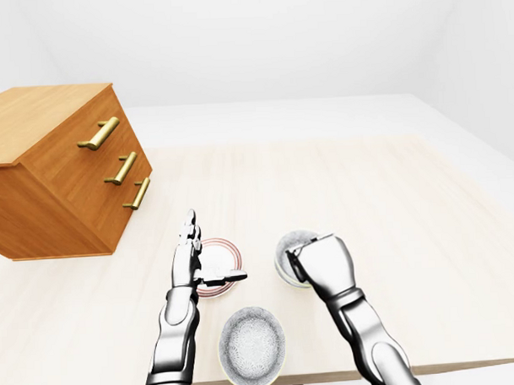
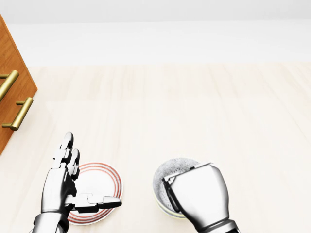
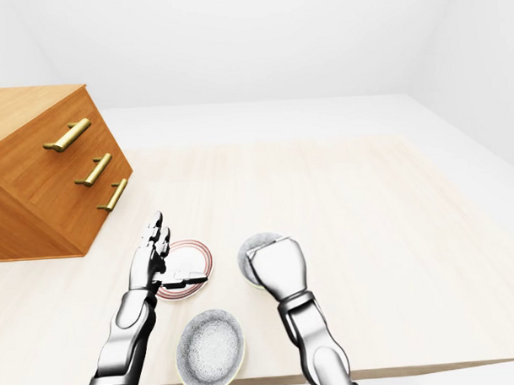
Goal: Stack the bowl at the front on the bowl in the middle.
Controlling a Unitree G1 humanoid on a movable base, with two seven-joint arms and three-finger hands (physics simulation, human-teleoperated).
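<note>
Right hand [image 2: 197,194] covers the speckled bowl [image 2: 167,175] (grip hidden, cannot tell); lower it onto the bowl beneath and let go.

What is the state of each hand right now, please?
Left hand: open, fingers spread over the red-ringed dish, holding nothing.
Right hand: over the speckled bowl rim, fingers hidden; grip cannot be told.

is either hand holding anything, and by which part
The left hand is open over the red-ringed white dish and holds nothing. The right hand covers the near rim of a grey speckled bowl; its grip cannot be told.
</note>
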